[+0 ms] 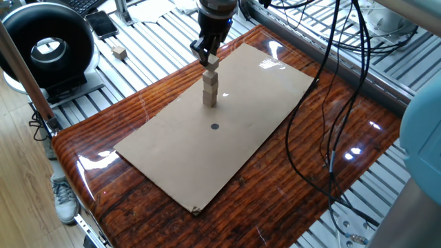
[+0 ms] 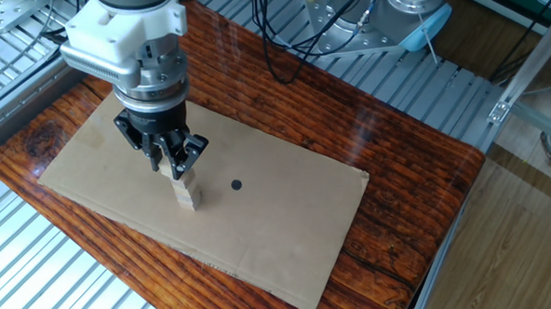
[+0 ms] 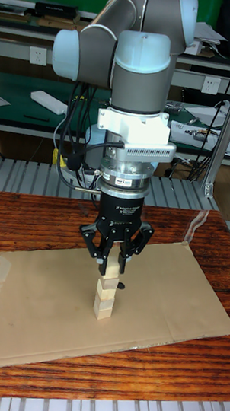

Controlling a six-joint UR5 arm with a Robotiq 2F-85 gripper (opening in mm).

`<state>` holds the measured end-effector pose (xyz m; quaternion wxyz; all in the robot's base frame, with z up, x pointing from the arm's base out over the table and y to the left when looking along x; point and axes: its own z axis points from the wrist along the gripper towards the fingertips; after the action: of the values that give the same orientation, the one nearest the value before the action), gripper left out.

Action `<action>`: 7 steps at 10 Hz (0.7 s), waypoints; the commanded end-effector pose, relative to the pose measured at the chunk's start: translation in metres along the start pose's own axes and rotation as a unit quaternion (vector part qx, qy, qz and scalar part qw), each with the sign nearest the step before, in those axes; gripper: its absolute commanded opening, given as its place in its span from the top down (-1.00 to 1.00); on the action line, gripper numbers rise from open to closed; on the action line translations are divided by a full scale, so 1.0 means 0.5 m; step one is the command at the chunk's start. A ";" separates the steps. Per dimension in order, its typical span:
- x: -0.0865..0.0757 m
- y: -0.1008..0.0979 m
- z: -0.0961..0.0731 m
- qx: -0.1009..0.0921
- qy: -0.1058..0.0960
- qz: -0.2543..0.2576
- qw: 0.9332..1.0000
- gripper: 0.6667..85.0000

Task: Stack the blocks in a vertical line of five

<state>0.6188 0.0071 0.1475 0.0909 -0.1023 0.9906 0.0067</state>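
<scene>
Your gripper [image 3: 110, 265] holds a block [image 3: 109, 263] just above the short stack [image 3: 103, 298] at frame centre. Next, line it up squarely, lower gently, then release.

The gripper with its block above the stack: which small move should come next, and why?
Probably a short straight descent, then release. The gripper is shut on a block just above the stack on the cardboard sheet. In the tall fixed view a small gap seems to remain, and the held block sits roughly over the column, perhaps slightly offset, so a small centring correction may be needed first.
</scene>
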 end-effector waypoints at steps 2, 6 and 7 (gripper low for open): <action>-0.001 0.012 0.002 -0.008 -0.002 0.013 1.000 0.99; -0.002 0.013 0.004 -0.007 -0.003 0.014 1.000 0.99; -0.003 0.013 0.004 -0.006 -0.004 0.014 1.000 0.99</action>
<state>0.6181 0.0115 0.1448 0.0915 -0.0932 0.9914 0.0091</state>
